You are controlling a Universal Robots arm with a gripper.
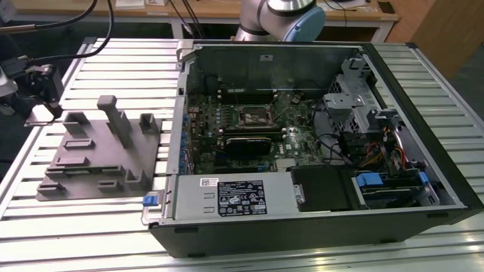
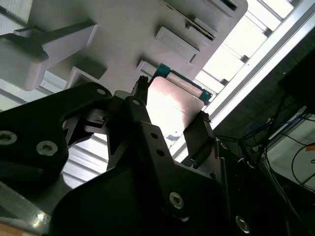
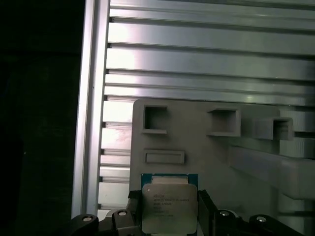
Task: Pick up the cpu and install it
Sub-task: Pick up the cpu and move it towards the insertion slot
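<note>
The cpu [image 3: 169, 206], a flat square chip with a shiny silver top and a thin teal rim, sits between the two black fingers of my gripper [image 3: 170, 199], which is shut on its edges. In the second wrist view the cpu [image 2: 170, 105] gleams between the gripper [image 2: 172, 110] fingers, with the gray fixture tray [image 2: 123, 44] behind it. In the exterior view the gripper [image 1: 39, 112] hangs at the left edge, just off the upper left corner of the tray [image 1: 98, 164], with the pale cpu [image 1: 38, 117] at its tip.
An open computer case [image 1: 423, 113] lies on the slatted aluminium table [image 1: 113, 62] at the exterior view's right. Its motherboard shows a square socket [image 1: 255, 116] and a black heatsink block [image 1: 247, 146]. The arm's base [image 1: 280, 17] stands behind the case.
</note>
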